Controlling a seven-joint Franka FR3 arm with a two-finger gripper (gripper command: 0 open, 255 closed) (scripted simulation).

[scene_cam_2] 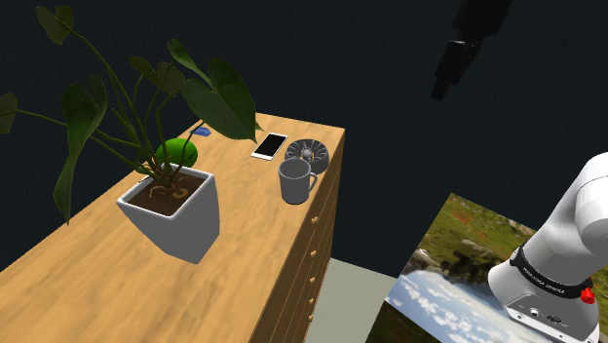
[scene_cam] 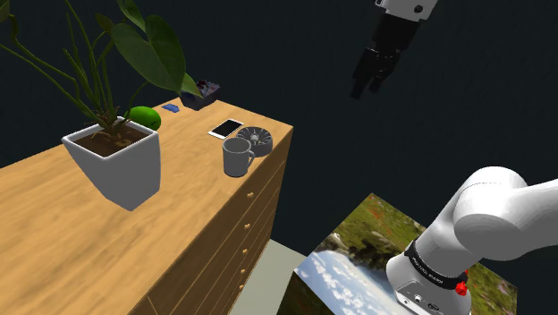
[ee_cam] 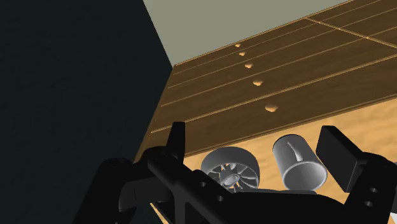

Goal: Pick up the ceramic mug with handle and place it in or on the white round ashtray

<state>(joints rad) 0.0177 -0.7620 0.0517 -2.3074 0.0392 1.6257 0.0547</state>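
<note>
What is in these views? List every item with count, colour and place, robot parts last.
mug: one, grey, dresser top by the drawer-side edge
ashtray: one, grey, round, just beyond the mug
phone: one, white, flat beside the ashtray
potted plant: one, green leaves, white pot, mid-top
round green thing: one, behind the pot
small blue thing: one, further back
dark box: one, far end
dresser: one, wooden
stand: one, landscape-printed, shoulder view's lower right
arm: one, white
gripper: one, black, open, high in the air

I see a grey mug [scene_cam: 237, 157], grey ashtray [scene_cam: 261, 139], white pot [scene_cam: 121, 166] with green leaves [scene_cam: 147, 40], white phone [scene_cam: 226, 128], black pincer [scene_cam: 367, 89]. The tabletop [scene_cam: 54, 233] is tan wood grain; the stand [scene_cam: 358, 242] bears a landscape print.
</note>
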